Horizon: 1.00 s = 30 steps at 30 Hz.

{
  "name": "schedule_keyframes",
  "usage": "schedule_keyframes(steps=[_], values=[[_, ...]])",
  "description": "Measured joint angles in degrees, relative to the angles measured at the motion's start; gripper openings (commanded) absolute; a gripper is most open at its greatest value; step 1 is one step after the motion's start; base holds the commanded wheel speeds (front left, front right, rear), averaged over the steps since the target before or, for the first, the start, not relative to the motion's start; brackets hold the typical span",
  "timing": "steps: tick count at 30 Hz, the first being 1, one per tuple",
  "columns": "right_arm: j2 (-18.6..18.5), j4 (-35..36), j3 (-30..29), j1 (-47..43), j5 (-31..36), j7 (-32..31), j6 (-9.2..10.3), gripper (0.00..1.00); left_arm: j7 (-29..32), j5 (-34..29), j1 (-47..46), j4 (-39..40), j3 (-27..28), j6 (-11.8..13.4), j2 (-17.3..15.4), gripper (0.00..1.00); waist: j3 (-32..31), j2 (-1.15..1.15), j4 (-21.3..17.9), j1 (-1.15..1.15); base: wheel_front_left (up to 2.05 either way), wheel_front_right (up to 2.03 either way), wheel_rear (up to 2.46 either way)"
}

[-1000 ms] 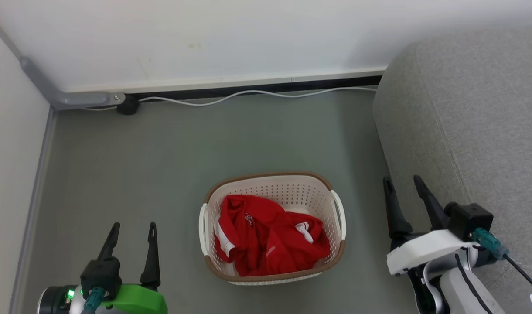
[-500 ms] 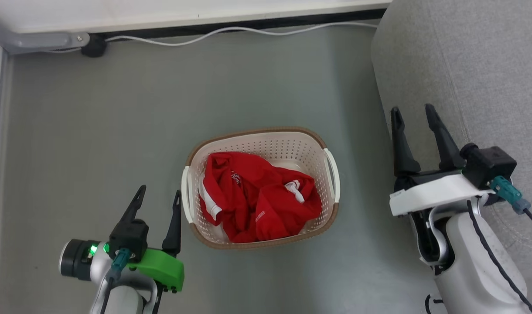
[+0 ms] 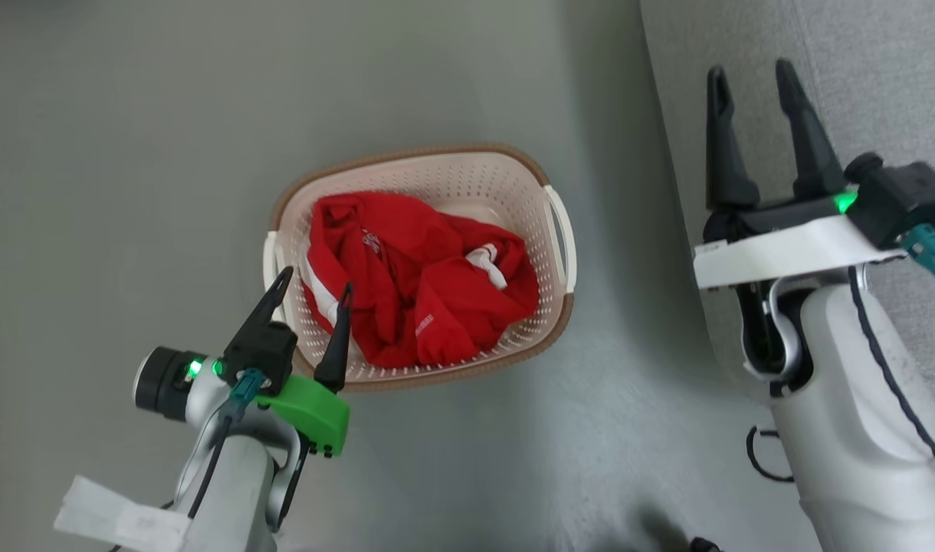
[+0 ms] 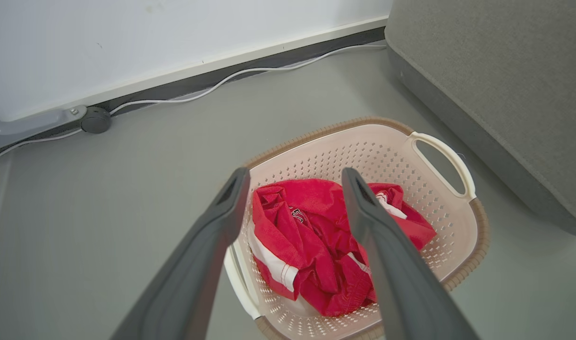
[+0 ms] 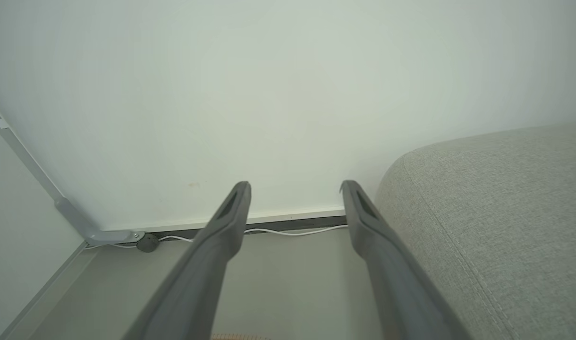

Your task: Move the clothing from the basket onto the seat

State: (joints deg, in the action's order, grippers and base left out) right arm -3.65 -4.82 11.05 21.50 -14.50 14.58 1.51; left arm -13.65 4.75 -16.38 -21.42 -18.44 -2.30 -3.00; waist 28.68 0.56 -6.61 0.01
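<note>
The red clothing [image 3: 418, 295] with white trim lies crumpled in the cream basket [image 3: 513, 176] with its brown rim, on the grey floor. My left gripper [image 3: 314, 280] is open, its fingertips over the basket's near-left rim and the edge of the clothing. In the left wrist view the open fingers [image 4: 222, 222] frame the clothing [image 4: 311, 236] inside the basket [image 4: 439, 222]. My right gripper [image 3: 751, 73] is open and empty, raised beside the grey seat [image 3: 881, 77], well right of the basket. The right wrist view has my right gripper [image 5: 295, 186] open toward the wall, with the seat [image 5: 495, 212] at right.
A white wall with a dark skirting and a white cable [image 4: 250, 71] runs behind the basket. A grey conduit [image 5: 66, 212] climbs the left corner. Bare grey floor [image 3: 130, 153] surrounds the basket, and the seat's side [image 4: 495, 85] stands close on its right.
The head camera has tilted down, so the wall has left the picture. My left gripper has moved down and right to the basket's near-left rim. Both grippers stay open.
</note>
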Motion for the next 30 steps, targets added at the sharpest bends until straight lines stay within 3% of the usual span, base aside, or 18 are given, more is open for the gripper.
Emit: schedule_keyframes(steps=[18, 30], values=[[0.1, 2.2, -0.9, 12.1, 0.0, 0.0, -0.99, 1.0, 0.5, -2.5, -11.6, -6.9, -7.9, -3.3, 0.4, 1.0, 15.1, 0.0, -3.3, 0.0, 0.0, 0.0, 0.0], [0.2, 1.5, -0.7, 13.8, 0.0, 0.0, -1.49, 1.0, 1.1, -1.4, -14.2, -12.0, -9.4, -4.0, 0.3, 1.0, 19.2, 0.0, -5.5, 0.0, 0.0, 0.0, 0.0]])
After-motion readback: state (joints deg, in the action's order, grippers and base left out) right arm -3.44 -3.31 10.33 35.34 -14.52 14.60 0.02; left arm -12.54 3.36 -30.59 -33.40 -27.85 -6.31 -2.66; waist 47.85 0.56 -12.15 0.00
